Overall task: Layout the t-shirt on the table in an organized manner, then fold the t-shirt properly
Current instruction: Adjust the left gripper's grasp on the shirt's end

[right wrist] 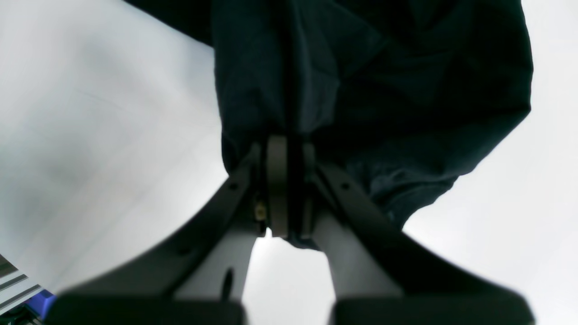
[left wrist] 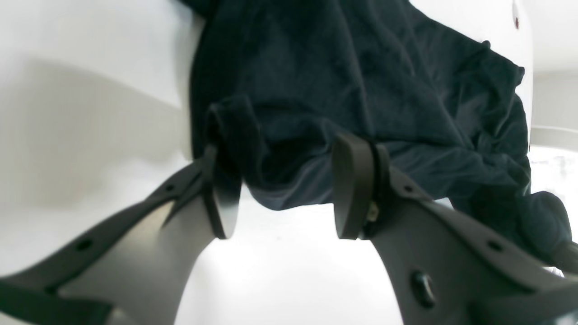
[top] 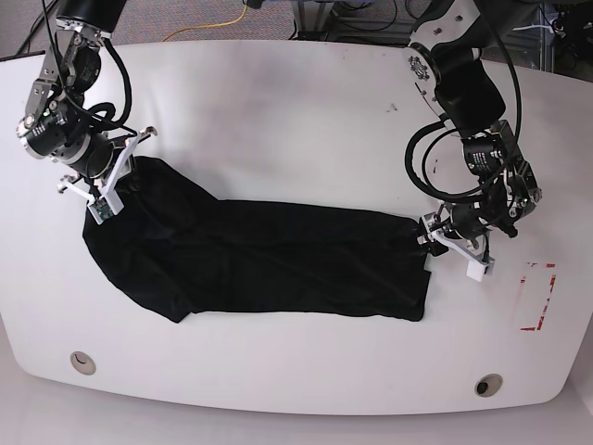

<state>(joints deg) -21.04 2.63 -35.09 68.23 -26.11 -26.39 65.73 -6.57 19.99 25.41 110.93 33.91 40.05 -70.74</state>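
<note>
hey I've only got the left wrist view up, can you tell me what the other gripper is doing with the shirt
Observer: In the right wrist view, the right gripper is shut on the shirt, with cloth pinched between its fingertips.
Operator: Okay, and where's the red tape outline from my gripper?
Observer: The base view shows the red tape on the table, at that view's right edge, beyond the left gripper from the shirt.
Operator: Anything off the table near the right arm?
Observer: The right wrist view catches something blue in its bottom left corner, too little of it to name.
</note>
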